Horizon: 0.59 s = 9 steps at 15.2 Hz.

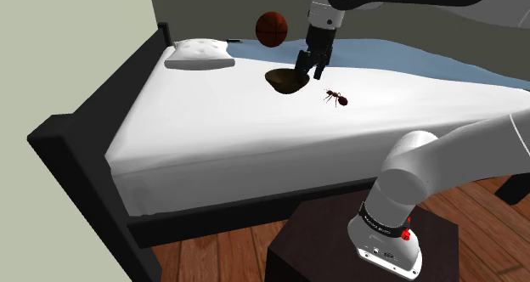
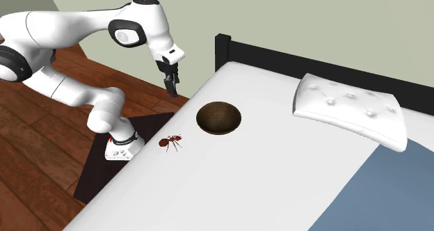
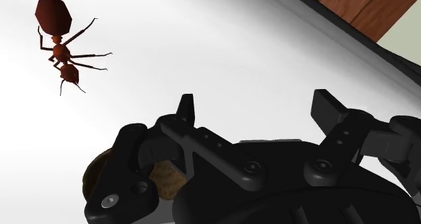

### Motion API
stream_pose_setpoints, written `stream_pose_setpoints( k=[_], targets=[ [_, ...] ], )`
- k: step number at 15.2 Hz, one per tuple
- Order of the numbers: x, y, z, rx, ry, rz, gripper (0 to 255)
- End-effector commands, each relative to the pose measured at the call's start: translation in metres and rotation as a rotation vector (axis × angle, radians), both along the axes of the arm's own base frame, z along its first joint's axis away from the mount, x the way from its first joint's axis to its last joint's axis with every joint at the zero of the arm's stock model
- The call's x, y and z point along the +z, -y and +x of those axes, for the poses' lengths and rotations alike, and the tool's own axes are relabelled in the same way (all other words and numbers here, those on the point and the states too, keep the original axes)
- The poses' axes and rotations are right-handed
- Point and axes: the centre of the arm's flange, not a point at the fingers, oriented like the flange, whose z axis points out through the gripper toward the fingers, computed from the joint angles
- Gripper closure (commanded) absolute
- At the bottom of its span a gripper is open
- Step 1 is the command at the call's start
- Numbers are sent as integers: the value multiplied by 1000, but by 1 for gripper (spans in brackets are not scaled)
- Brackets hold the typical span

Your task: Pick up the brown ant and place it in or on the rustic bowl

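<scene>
Hovering over bed [image 1: 212, 127], tool [image 1: 310, 66] empty, fingers spread wide, nothing between them. Brown ant [image 1: 335, 97] lies on white sheet near dark bowl [image 1: 287, 80], not touching, on shoulder view's right of it. Step in hand: approach for grasp. Best bet: centre tool over ant, straddle body not thin legs, descend straight, close gently. Small thing, likely slips. Keep clear of bowl rim.

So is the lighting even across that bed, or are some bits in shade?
Not even. Shoulder view: the white bed is bright on top and greyer down its near side. Second exterior view: the bowl is dark inside. Wrist view: the sheet dims from white to grey toward the bed's edge.
</scene>
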Motion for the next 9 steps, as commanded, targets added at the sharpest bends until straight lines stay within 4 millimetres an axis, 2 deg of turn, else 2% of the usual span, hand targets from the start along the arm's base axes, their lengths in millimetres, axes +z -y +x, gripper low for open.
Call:
stream_pose_setpoints(
  k=[1,9],
  targets=[
    [-12,22,4,-26,-30,-13,0],
    [-54,110,11,-129,-145,-61,0]
  ],
)
